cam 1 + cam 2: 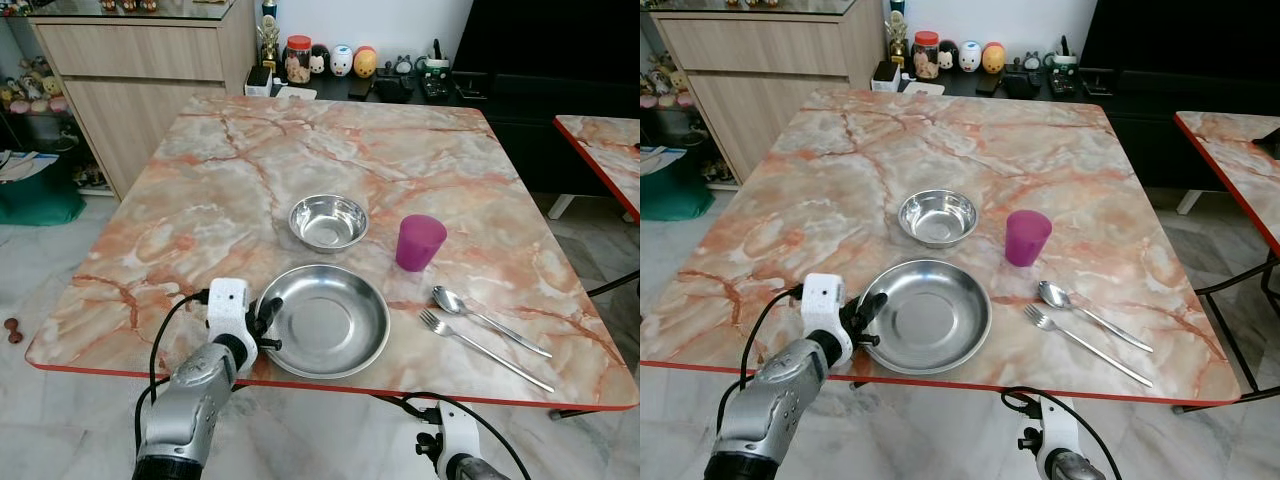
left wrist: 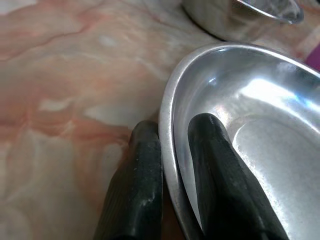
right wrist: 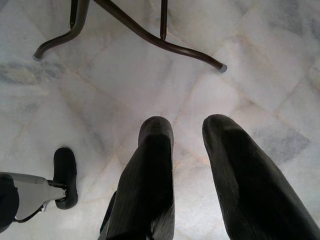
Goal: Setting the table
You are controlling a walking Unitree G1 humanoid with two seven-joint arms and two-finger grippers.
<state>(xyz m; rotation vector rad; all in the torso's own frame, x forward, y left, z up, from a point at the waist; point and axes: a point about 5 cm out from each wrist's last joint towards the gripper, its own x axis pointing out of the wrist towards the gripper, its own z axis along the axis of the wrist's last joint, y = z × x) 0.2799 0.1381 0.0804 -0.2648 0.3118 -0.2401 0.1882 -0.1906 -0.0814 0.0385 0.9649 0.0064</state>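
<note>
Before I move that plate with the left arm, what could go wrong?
1. The left pincer pinches only the plate rim, one finger inside, so it may slip or tip.
2. The plate sits near the table edge and could drop.
3. Sliding it forward risks bumping the bowl.

Silver, cylindrical left arm [image 1: 195, 400] with white wrist block, looping black cable [image 1: 160, 335], two long black fingers [image 2: 142, 185].
</note>
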